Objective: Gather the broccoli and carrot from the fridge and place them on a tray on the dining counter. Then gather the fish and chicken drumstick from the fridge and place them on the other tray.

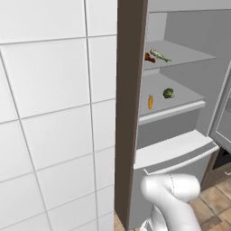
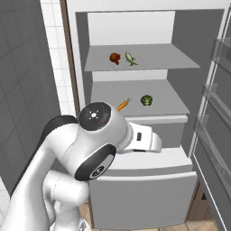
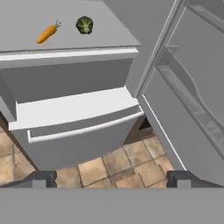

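carrot [image 3: 47, 33] beside broccoli [image 3: 84, 25], fridge shelf [image 3: 109, 37]

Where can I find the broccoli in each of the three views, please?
Left base view: broccoli on the lower fridge shelf, right of centre.
Right base view: on the lower shelf, above the arm.
Hand view: near the top, left of centre.
Shared landmark: the carrot lying to its left.

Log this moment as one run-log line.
fridge: open | broccoli, carrot: lower shelf | fish, drumstick: upper shelf | gripper: open, empty
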